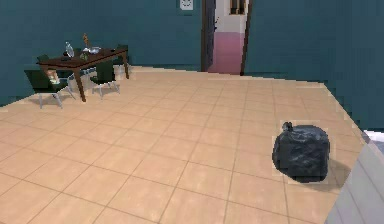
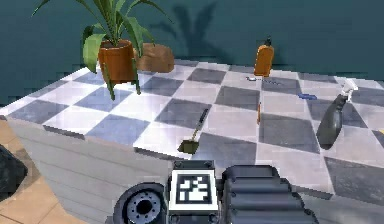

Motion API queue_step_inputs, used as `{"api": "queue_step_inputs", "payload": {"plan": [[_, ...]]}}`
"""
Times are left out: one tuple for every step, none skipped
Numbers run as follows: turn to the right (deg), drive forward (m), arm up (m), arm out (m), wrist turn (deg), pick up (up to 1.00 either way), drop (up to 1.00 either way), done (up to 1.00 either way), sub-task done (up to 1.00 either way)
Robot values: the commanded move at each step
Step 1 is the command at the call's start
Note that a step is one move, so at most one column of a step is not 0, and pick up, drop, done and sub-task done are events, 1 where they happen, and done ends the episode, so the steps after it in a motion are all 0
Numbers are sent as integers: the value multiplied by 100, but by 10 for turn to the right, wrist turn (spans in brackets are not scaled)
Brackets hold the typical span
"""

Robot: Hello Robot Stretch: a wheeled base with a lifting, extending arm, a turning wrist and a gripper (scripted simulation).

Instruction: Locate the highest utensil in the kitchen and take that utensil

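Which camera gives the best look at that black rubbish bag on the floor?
The forward view. There the black bag sits whole on the tiled floor, at lower right, near a pale counter edge. In the arm side view a dark rounded sliver at the lower left edge is probably the same bag.

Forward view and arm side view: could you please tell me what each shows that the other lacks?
From the forward view: a dining table with chairs and a doorway. From the arm side view: a checkered counter bearing a potted plant, an orange bottle, a spray bottle and a spatula-like utensil. Shared: teal wall, tan tiled floor; the black bag may be the dark shape at the arm side view's left edge.
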Motion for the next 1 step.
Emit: {"api": "queue_step_inputs", "payload": {"plan": [[0,0,0,20,0,0,0,0,0]]}}
